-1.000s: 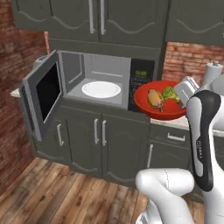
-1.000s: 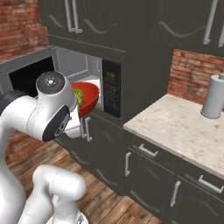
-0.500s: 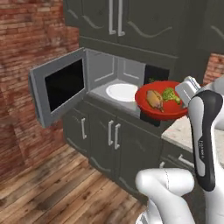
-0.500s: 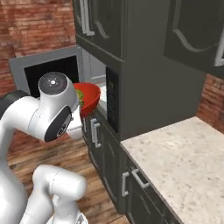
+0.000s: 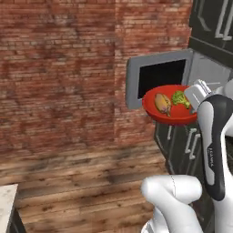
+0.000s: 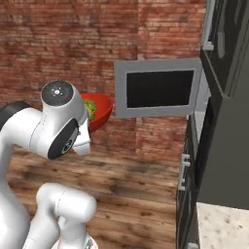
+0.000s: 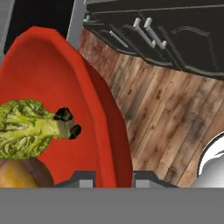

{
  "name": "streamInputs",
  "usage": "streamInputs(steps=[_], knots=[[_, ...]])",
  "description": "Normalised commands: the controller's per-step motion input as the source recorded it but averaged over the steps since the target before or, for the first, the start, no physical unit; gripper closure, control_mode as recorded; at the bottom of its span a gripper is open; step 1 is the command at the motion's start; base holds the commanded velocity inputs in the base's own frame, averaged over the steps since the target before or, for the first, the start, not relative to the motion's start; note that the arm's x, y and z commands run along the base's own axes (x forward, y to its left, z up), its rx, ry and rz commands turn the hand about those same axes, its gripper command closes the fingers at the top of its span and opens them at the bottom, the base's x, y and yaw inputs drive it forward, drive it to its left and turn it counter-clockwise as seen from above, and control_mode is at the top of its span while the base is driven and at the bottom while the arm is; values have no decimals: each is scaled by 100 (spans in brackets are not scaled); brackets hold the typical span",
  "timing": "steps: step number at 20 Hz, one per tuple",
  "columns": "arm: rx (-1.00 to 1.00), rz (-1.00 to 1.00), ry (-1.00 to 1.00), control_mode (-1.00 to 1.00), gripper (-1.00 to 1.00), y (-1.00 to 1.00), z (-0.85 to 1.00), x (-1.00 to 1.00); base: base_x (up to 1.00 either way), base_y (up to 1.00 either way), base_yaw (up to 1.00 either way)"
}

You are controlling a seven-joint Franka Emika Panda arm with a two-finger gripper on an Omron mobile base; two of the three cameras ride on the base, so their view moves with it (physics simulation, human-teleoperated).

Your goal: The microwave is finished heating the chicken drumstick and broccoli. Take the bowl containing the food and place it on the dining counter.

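The red bowl (image 5: 170, 111) hangs in the air in front of the brick wall, with my gripper (image 5: 196, 94) shut on its right rim. Inside lie the golden-brown chicken drumstick (image 5: 162, 103) and the green broccoli (image 5: 180, 98). In the hand view the bowl's rim (image 7: 103, 131) runs down between my finger tips (image 7: 83, 177), with the broccoli (image 7: 26, 129) and drumstick (image 7: 15, 175) to its left. The microwave (image 5: 159, 77) stands behind the bowl with its door swung open. From the right base view, the bowl (image 6: 101, 109) peeks out behind my arm, left of the microwave door (image 6: 158, 87).
Dark cabinets (image 6: 223, 126) with handles line the right side. A pale stone corner (image 5: 5, 200) shows at lower left; I cannot tell whether it is the dining counter. Another stone top (image 6: 221, 226) lies at lower right. Wooden floor (image 5: 82, 173) spreads below.
Both base views have swung left, so the camera moved: the microwave and cabinets slid to the right and brick wall came into view. The bowl stays held in my gripper.
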Motion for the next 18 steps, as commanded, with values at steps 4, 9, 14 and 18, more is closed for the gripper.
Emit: streamInputs(steps=[4,9,14,18], knots=[[0,0,0,100,100,0,0,0,0,0,100],[0,0,0,100,100,0,0,0,0,0,100],[0,0,0,100,100,0,0,0,0,0,100],[0,0,0,100,100,0,0,0,22,-18,95]])
